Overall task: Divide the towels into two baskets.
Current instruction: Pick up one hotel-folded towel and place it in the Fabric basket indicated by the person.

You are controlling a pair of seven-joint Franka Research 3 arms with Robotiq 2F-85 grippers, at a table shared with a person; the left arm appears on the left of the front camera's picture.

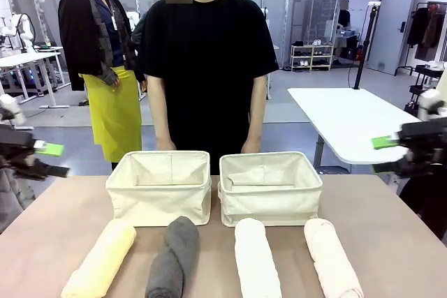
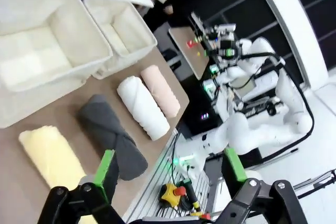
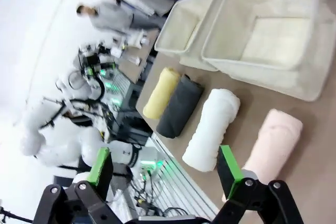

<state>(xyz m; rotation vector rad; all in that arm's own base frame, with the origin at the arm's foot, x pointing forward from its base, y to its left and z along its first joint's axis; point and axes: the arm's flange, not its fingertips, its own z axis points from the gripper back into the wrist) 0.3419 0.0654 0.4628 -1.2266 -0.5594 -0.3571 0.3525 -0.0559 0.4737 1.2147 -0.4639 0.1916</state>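
Towel rolls [image 1: 255, 259] nearest: soft, light; likely best pinched mid-roll. Left end effector [image 1: 56, 160], right end effector [image 1: 383, 156] spread, empty.

Left gripper [image 1: 57, 160]: yours hangs at the far left, fingers pointing inward, jaws wide apart, nothing held.
Right gripper [image 1: 380, 155]: yours hangs at the far right, fingers pointing inward, jaws wide, nothing held.
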